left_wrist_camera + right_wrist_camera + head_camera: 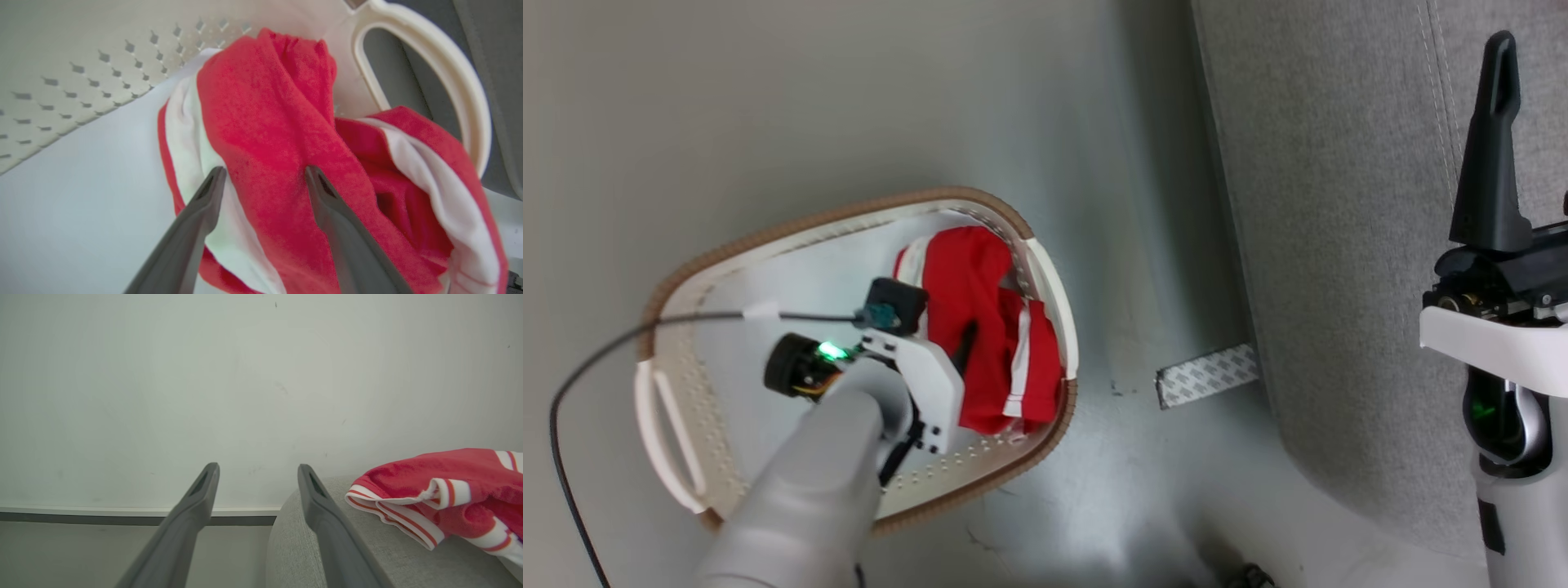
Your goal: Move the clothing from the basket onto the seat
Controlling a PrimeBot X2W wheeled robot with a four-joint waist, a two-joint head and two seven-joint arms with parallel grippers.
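Reaches into the basket (849, 214) with left jaws spread wide and clamped on nothing, one finger (206, 204) before the white panel and the other before the red fold of the clothing (265, 122), bunched between and beyond the tips against the basket's handle end up and right of them. Holds right jaws apart and empty as well, pointing at a pale wall (245, 375), with a second garment (408, 473), red with white stripes, lying on the grey seat (367, 555) just right of the right-hand tip.
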